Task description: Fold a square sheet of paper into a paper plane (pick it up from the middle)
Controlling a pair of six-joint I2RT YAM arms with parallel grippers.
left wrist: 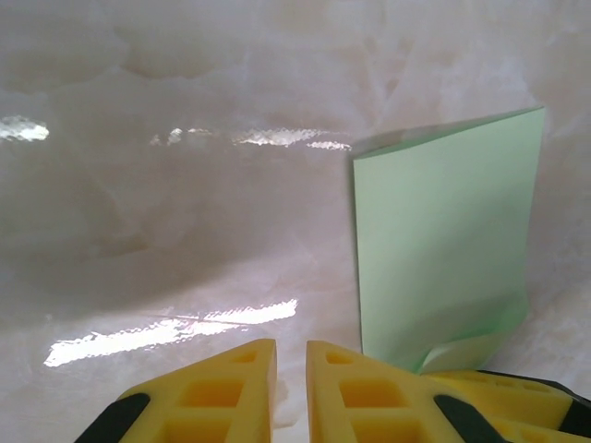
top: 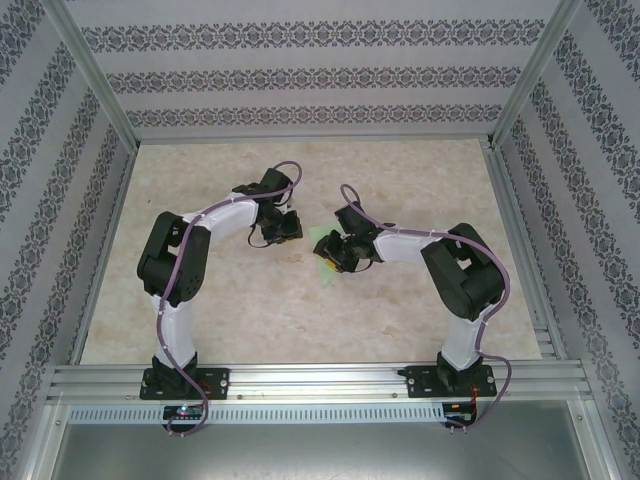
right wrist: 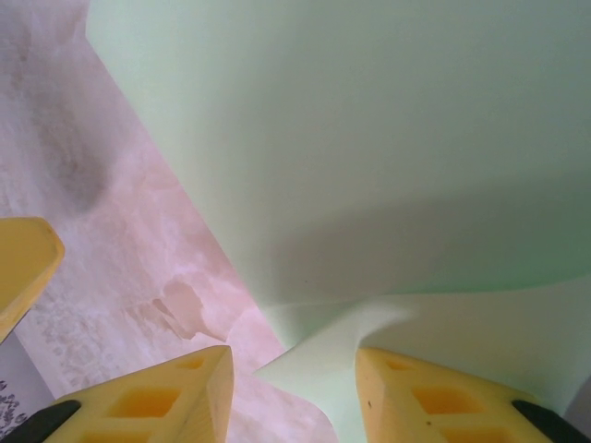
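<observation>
- Left gripper [left wrist: 291, 346]: bottom centre of the left wrist view, yellow fingers barely parted, a slim gap, nothing between them
- Just to its right, in the lower right corner of that view: one yellow-and-black finger [left wrist: 531, 392] of the right gripper, touching the paper's bottom corner
- Right gripper [right wrist: 294, 355]: bottom of the right wrist view, jaws standing apart, clamped on nothing; a curled pale edge of the paper in the gap, reaching the right-hand finger
- Green paper [left wrist: 443, 240]: folded, a tall pale panel at the right of the left wrist view, crease along its slanted top, small bent flap at lower right; upright or lying flat, hard to tell
- Same paper as a broad green face across the upper right of the right wrist view
- From above: paper at frame centre, between both grippers, partly under the right one; left gripper just beside it on the left
- Table [top: 250, 320]: glossy beige marble pattern under everything
- Further out: aluminium rail [top: 320, 380] with both arm bases at the bottom, patterned wallpaper [top: 300, 80] behind
</observation>
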